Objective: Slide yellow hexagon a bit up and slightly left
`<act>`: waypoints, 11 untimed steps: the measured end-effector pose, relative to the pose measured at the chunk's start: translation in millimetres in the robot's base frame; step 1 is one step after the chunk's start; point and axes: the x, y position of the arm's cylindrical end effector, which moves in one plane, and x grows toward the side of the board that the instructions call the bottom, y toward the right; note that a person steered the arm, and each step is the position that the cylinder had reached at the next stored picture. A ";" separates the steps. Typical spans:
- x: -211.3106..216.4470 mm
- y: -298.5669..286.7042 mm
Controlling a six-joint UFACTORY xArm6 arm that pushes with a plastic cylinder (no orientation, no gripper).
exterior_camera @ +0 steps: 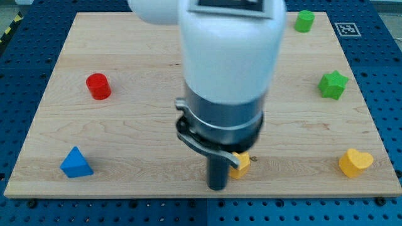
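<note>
The yellow hexagon (240,164) lies near the view's bottom, a little right of centre, and the arm's body hides its left and upper parts. My tip (217,187) stands on the board just left of it and slightly lower, close to it or touching it; I cannot tell which. The arm's large white and grey body (226,69) fills the view's centre and hides the board behind it.
A red cylinder (98,86) sits at the left. A blue triangle (76,163) is at the bottom left. A green cylinder (304,21) is at the top right, a green star (333,85) at the right, a yellow heart (355,162) at the bottom right. The wooden board (125,138) ends just below my tip.
</note>
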 end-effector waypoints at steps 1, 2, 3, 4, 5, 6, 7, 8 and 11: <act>0.5 12.0; 0.5 30.5; 0.1 54.8; -0.3 51.4; -19.8 40.5; -29.3 43.6; -46.4 33.6; -50.9 30.5; -52.5 21.8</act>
